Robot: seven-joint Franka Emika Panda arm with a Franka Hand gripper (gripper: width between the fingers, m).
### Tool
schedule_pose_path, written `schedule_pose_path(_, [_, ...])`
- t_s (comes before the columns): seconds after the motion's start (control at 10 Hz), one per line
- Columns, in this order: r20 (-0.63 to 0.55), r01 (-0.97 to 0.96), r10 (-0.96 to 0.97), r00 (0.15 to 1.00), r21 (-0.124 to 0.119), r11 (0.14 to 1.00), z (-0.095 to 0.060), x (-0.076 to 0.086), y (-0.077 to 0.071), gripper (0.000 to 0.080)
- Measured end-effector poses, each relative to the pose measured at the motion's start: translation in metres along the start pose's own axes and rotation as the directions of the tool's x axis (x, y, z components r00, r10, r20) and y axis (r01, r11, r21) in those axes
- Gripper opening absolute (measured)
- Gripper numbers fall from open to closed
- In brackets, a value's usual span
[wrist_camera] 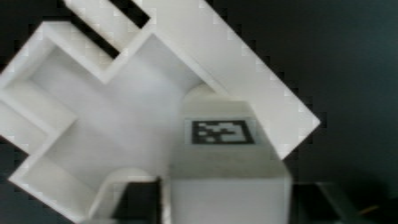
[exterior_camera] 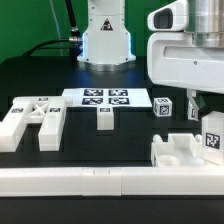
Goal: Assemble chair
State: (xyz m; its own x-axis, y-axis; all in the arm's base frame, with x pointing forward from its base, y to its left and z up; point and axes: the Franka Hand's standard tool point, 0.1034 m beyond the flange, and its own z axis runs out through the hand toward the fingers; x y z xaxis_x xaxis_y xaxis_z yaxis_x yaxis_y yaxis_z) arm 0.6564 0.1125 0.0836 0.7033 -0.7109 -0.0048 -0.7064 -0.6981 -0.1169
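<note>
The black table (exterior_camera: 140,125) carried a slotted seat slab (exterior_camera: 180,152) by its front edge, at the exterior view's right. Only the exterior view showed the long pieces (exterior_camera: 48,126) and a small cube (exterior_camera: 162,108). Both views showed the end effector (exterior_camera: 205,115) pinching a tagged block (wrist_camera: 217,130) over that slab.

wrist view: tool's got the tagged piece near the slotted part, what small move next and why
Probably open the gripper and let it go. The tool is shut on the tagged piece, which hangs close by the slotted chair part. I cannot tell whether it is already seated, but letting go seems the likely next step.
</note>
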Motion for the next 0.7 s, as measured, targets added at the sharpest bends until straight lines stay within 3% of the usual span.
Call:
schedule_pose_path(0.1, [0.003,0.043,-0.043,0.999,-0.003,0.999,0.0003,-0.0029,-0.0013,0.0502])
schedule_pose_path(0.2, [0.002,0.138,-0.138,0.99,-0.004,0.99,0.0006,-0.0055,-0.003,0.0502])
schedule_pose_path(0.3, [0.002,0.25,-0.25,0.968,-0.006,0.968,0.0008,-0.0066,-0.0038,0.0616])
schedule_pose_path(0.7, [0.005,0.615,-0.615,0.788,-0.007,0.788,0.0003,-0.0057,-0.0043,0.0648])
